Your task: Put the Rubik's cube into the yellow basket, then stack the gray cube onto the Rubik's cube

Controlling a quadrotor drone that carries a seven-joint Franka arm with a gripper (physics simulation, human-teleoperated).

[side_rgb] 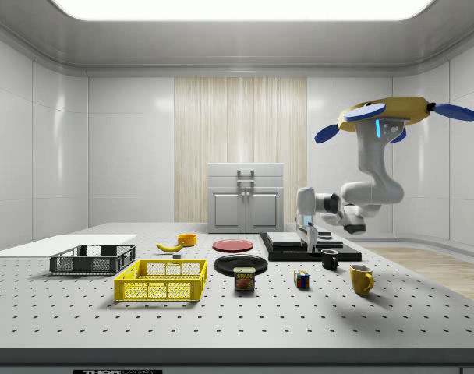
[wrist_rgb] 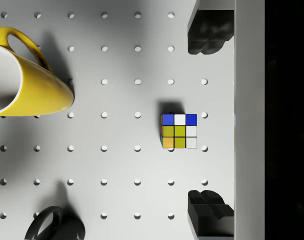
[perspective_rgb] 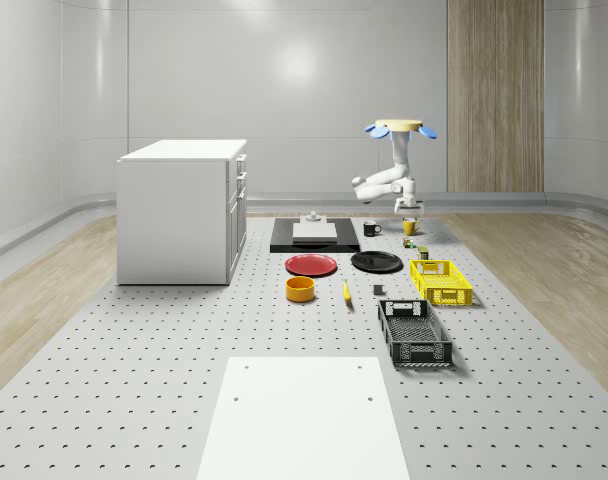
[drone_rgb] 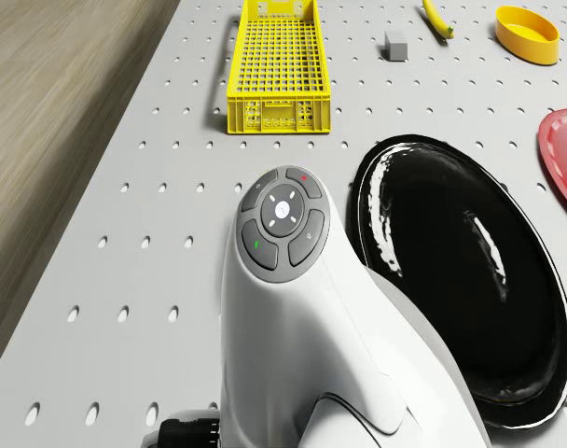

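Rubik's cube [wrist_rgb: 179, 131] sits below your open gripper [wrist_rgb: 207, 120], off-centre between the fingertips [wrist_rgb: 208, 32]; centre over it before descending, with the drone [side_rgb: 385, 117] hovering steady.

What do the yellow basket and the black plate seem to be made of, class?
Yellow basket: probably moulded plastic, judging by its uniform colour and open lattice walls. Black plate: glossy, perhaps glazed ceramic or plastic; bright reflections streak its surface.
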